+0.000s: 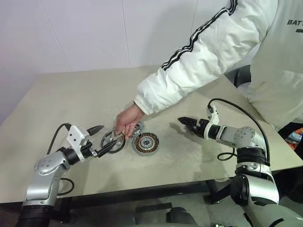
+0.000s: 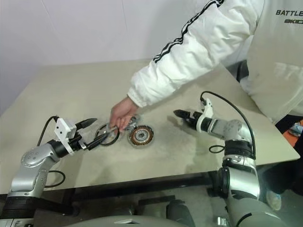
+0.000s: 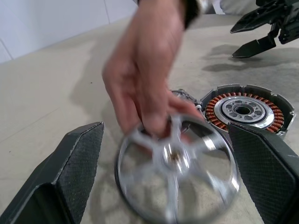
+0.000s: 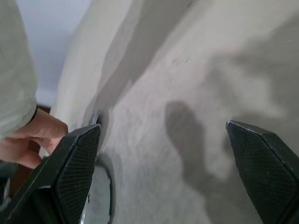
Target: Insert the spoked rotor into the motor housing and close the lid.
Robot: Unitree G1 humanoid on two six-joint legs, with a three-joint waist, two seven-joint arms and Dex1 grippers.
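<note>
A person's hand [image 1: 127,122] sets the spoked rotor [image 1: 112,141] for the left gripper [image 1: 100,140].
Both grippers gape empty; motor housing [image 1: 145,143] at rotor's three o'clock, right gripper [image 1: 185,122] waiting beyond.

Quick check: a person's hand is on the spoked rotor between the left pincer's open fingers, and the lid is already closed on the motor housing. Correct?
Not quite. In the left wrist view the motor housing lies open, its copper windings bare, so no lid is on it. The rest holds: the person's hand is on the spoked rotor, between the open fingers of the left pincer.
</note>
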